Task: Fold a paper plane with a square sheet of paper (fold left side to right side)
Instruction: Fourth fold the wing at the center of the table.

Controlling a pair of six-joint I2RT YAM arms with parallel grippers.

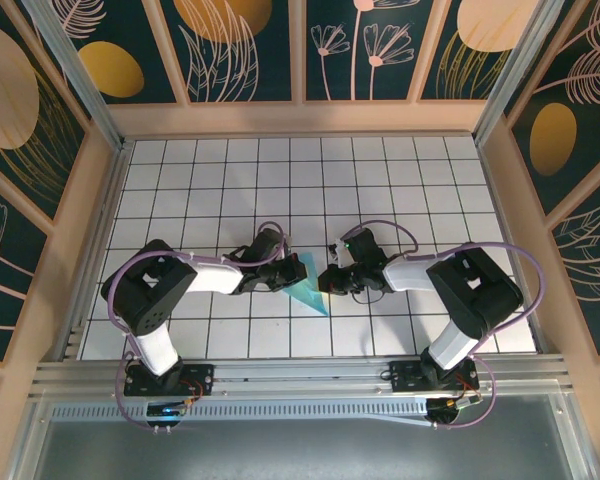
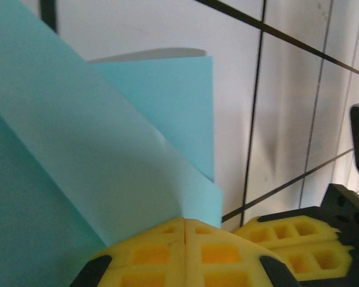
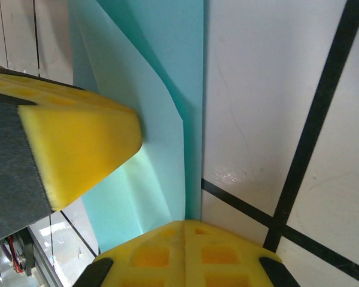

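Note:
The square sheet of paper (image 1: pixel 308 288) is turquoise-blue and lies partly folded as a narrow triangle pointing toward the near edge, between the two grippers. My left gripper (image 1: pixel 285 277) is at its left side. In the left wrist view the yellow pads (image 2: pixel 184 222) are shut, with a pale flap of the sheet (image 2: pixel 107 149) rising from their seam. My right gripper (image 1: pixel 327 280) is at the sheet's right edge. In the right wrist view its tips (image 3: pixel 185 225) are shut and rest on the sheet's (image 3: pixel 161 89) straight folded edge. A left finger (image 3: pixel 78 143) lies over the paper.
The white grid-tiled table (image 1: pixel 420 190) stretches far and to both sides of the arms. Wooden-framed patterned walls (image 1: pixel 300 115) close it in at the back and sides. A metal rail (image 1: pixel 300 375) carries both bases along the near edge. The right gripper's fingers (image 2: pixel 293 245) sit close beside the left pads.

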